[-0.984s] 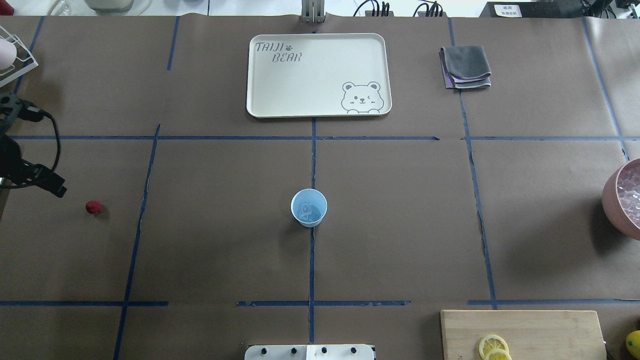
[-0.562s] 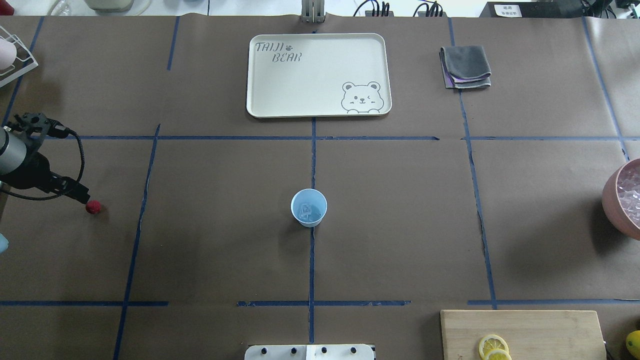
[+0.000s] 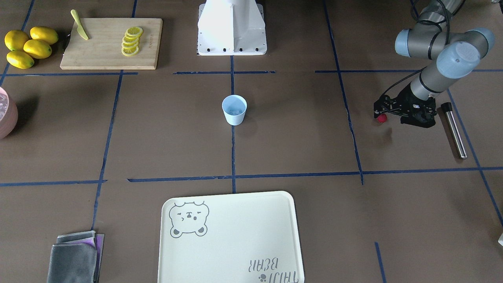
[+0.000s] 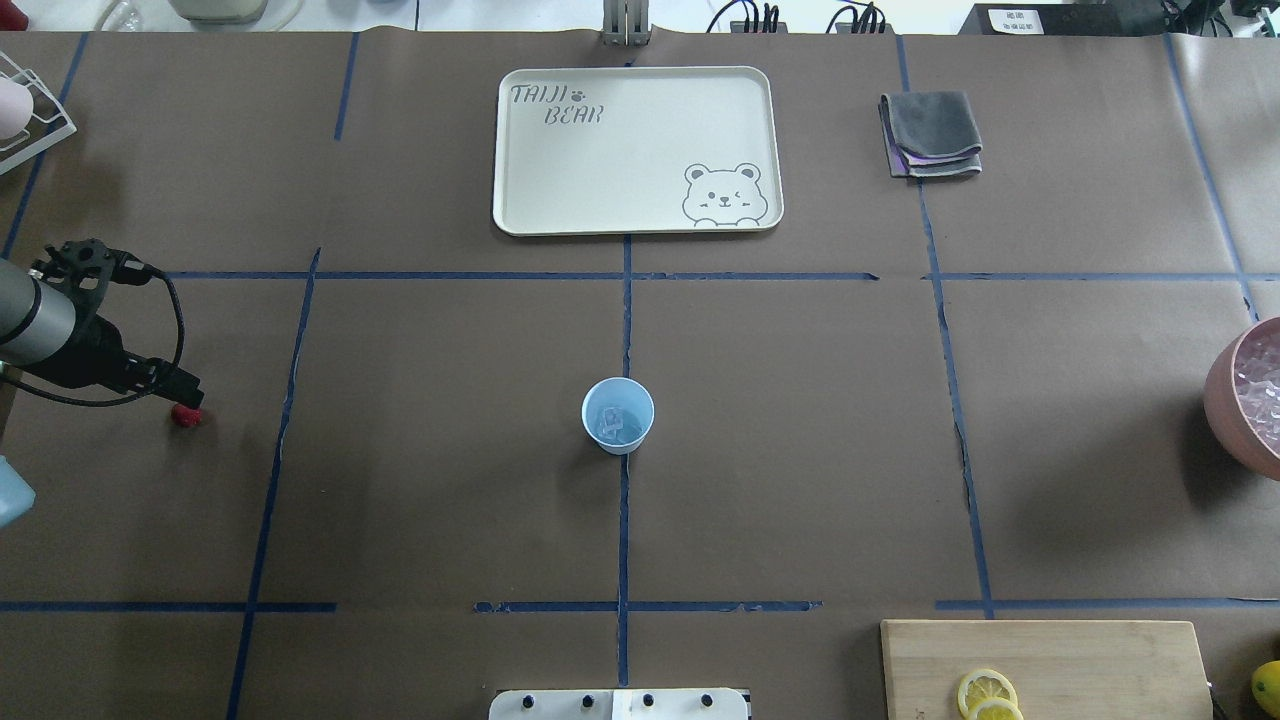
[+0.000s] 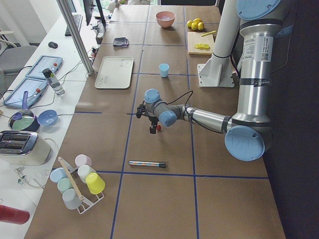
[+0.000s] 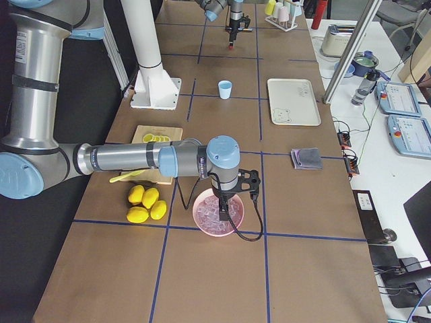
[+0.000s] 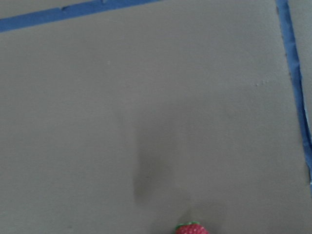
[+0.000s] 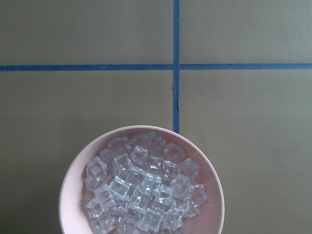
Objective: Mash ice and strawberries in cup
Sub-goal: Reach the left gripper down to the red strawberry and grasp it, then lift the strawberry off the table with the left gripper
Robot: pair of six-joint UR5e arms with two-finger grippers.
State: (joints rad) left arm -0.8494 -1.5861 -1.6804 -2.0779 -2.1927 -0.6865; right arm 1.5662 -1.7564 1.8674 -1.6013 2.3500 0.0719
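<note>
step now: picking up the strawberry. it is not in the cup yet, so no mashing can start.
left gripper [image 4: 188,388]: low over the table at the robot's far left, right by the berry. its fingers are wide apart, but i cannot tell if they touch the berry.
strawberry [image 4: 185,416]: one, red, lying on the brown table, well apart from the cup. the left wrist view shows just its top at the bottom edge.
cup [image 4: 618,415]: one, light blue, standing up in the middle of the table on a blue tape line.
ice [image 4: 612,423]: a few clear bits inside the cup. too faint to count.
right gripper [image 6: 225,204]: hangs over the pink bowl [image 8: 67,192]. its fingers are wide apart.
next move, i think: get the fingers on both sides of the berry, squeeze softly so it does not squash or roll, then carry it over to the cup.
metal stick [image 3: 454,129]: one, lying near the left arm. it may be the masher.
lemons [image 3: 29,45]: four whole ones.
pink bowl: one, with lots of ice cubes.
tray [image 4: 640,150]: one.
</note>
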